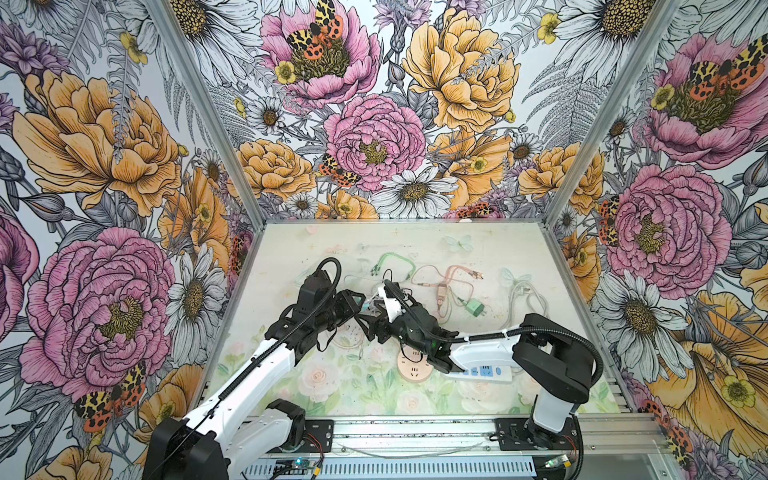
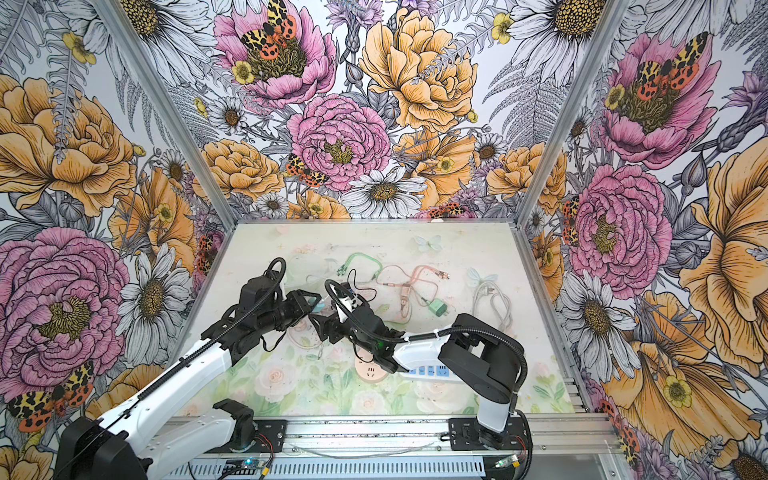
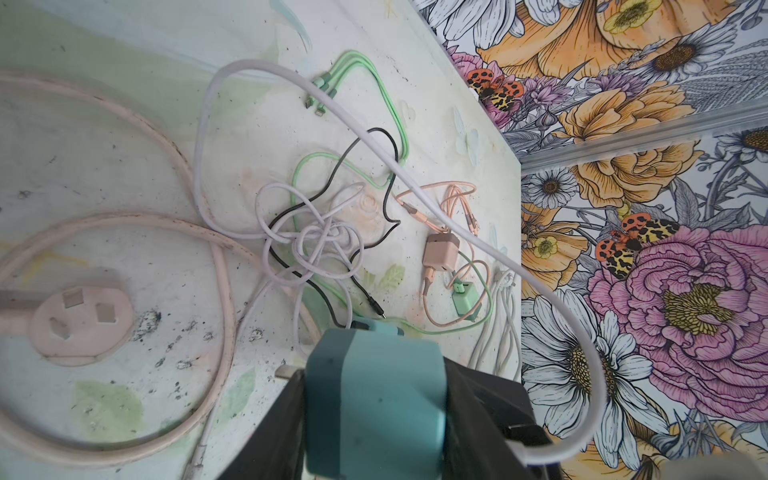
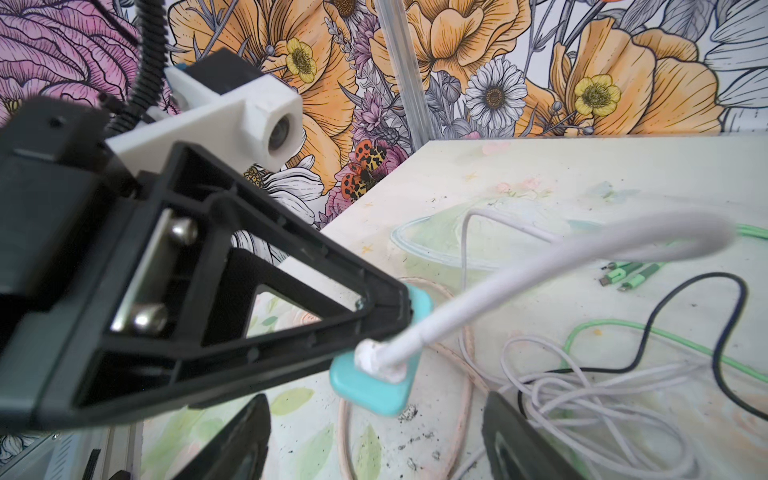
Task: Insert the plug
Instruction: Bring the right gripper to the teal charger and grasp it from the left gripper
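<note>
My left gripper [image 1: 360, 306] clenching teal plug [image 3: 374, 395]; right gripper [image 4: 380, 440] gaping, empty. Am holding plug up in front of right gripper, behind and left of pink socket [image 1: 409, 366], lower centre.

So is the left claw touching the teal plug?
Touching. The left wrist view shows the teal plug squeezed between the black fingers of the left gripper, with no gap on either side.

bright even light, faint shadows; wrist-view foregrounds blurred.
</note>
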Tool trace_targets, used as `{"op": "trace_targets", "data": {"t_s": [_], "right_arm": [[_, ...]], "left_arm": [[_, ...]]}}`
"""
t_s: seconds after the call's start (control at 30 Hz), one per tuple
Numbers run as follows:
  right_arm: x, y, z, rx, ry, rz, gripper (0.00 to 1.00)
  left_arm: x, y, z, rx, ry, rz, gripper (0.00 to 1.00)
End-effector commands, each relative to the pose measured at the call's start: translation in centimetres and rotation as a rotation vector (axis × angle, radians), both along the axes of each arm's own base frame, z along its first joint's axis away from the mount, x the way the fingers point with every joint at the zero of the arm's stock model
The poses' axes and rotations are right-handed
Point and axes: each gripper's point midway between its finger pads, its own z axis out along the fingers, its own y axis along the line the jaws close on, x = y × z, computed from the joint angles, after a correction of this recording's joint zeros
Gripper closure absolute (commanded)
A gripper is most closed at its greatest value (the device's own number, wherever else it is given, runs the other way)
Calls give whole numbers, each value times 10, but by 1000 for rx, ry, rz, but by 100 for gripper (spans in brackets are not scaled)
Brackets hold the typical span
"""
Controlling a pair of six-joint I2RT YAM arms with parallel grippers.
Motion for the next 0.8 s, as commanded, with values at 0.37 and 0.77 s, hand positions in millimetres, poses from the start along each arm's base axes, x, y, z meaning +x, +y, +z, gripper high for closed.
{"op": "trace_targets", "data": {"t_s": [0.37, 0.77], "right_arm": [[21, 3, 15, 96, -16, -121, 28], [27, -5, 15, 123, -10, -182, 50]], "left_arm": [[-5, -12, 7, -37, -27, -19, 58], [-5, -20, 9, -88, -42, -33, 58]]}}
